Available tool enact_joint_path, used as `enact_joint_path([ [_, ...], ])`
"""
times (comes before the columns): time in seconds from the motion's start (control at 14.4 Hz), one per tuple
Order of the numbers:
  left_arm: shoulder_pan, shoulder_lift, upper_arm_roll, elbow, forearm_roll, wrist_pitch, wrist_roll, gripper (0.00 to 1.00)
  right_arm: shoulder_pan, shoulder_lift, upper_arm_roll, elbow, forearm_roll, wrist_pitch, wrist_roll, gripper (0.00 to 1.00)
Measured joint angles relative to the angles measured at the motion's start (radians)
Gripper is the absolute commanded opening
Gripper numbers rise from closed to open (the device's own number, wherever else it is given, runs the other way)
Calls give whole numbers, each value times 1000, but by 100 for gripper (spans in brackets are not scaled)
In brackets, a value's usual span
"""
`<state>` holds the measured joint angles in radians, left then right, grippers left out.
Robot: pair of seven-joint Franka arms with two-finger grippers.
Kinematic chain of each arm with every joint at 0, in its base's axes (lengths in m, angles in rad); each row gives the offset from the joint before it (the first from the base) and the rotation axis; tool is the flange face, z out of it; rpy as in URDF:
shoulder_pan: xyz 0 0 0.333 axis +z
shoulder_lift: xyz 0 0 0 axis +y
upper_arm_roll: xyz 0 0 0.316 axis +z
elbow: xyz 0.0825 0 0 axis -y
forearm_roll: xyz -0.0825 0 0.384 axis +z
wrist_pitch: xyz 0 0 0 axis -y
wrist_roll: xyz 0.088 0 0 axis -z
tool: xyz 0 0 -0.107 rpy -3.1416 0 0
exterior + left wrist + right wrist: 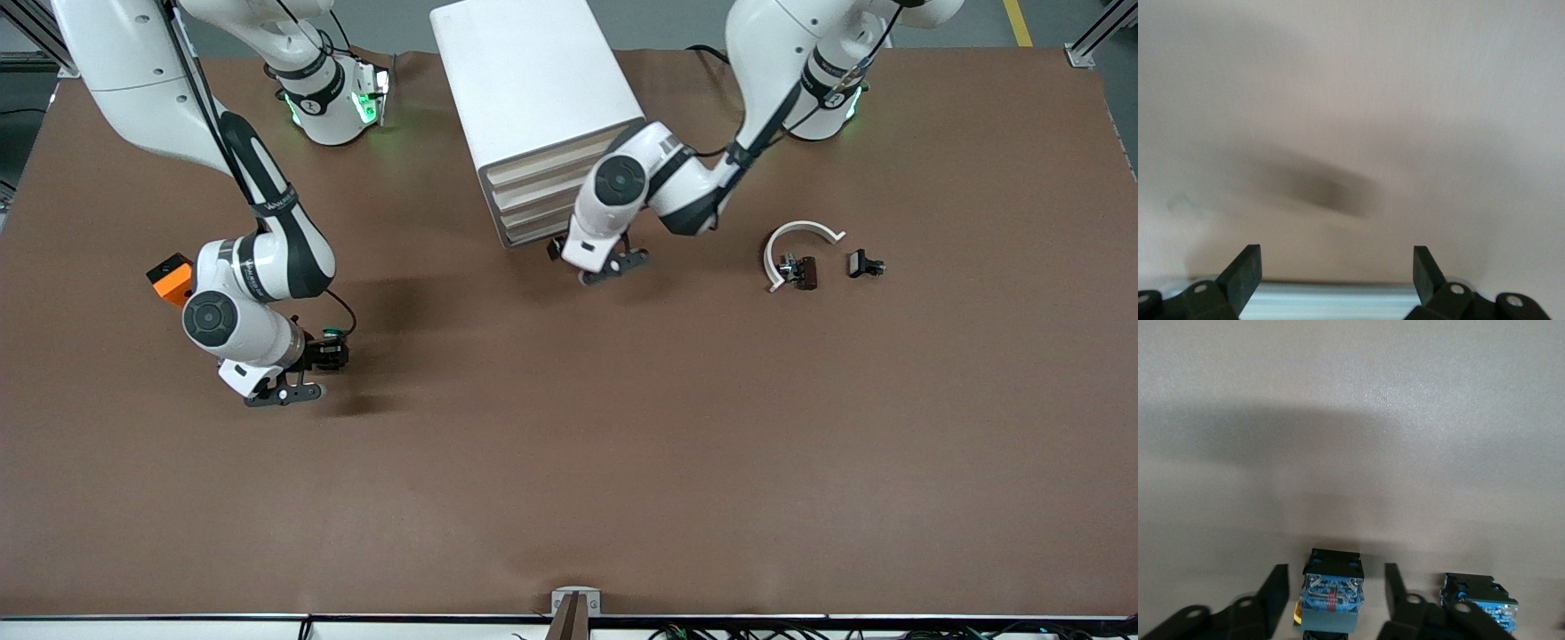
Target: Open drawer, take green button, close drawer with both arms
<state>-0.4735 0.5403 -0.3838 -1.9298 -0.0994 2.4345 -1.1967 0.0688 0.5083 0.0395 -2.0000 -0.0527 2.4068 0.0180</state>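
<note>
the right end effector [298, 388] is low over the tabletop [622, 462], toward the right arm's end. its fingers stand open on both sides of a small block with a black body and blue contacts [1331, 590], with a gap on each side, so it grips nothing. a second such block [1479, 595] lies just beside it. in the front view a green cap, probably the button [332, 335], shows next to this end effector. the right wrist view shows a yellowish edge on the block between the fingers, so it is not sure which of the two is the green one. the open fingers suggest a release, or a grasp that is not yet made.

the left end effector [613, 264] is at the front of the white drawer cabinet [533, 80], at its lower drawers [542, 213]. its fingers [1245, 270] are wide open and hold nothing, and they face a pale blurred surface with a dark smear. all drawers look shut or nearly so, which probably means this arm is there to push, not to pull.

toward the left arm's end lie a white curved piece [797, 234] with a dark part [803, 272] in it, and another small dark part [864, 264] just beside.
</note>
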Motion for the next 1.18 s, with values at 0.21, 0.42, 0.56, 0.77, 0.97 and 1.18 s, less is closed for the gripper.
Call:
enact_joint_path([
  [0.21,115,-52,2,16,0,-21,10,100,0,-27,0,9,0,-29,0,100],
  [0.42,217,-139,3,72,0,-200,12,100,-2,-95,-1,19,0,-87,1,100],
  [0.56,296,-181,5,157,3,-365,46,100,-7,-158,-1,27,0,-151,3,100],
  [0.77,399,-217,6,304,8,-572,110,100,-15,-266,-1,55,0,-305,3,100],
  [0.97,481,-275,7,376,35,-621,133,100,-15,-370,1,80,1,-451,5,100],
  [1.18,547,-345,8,391,116,-636,222,100,-16,-469,1,85,2,-564,8,100],
])
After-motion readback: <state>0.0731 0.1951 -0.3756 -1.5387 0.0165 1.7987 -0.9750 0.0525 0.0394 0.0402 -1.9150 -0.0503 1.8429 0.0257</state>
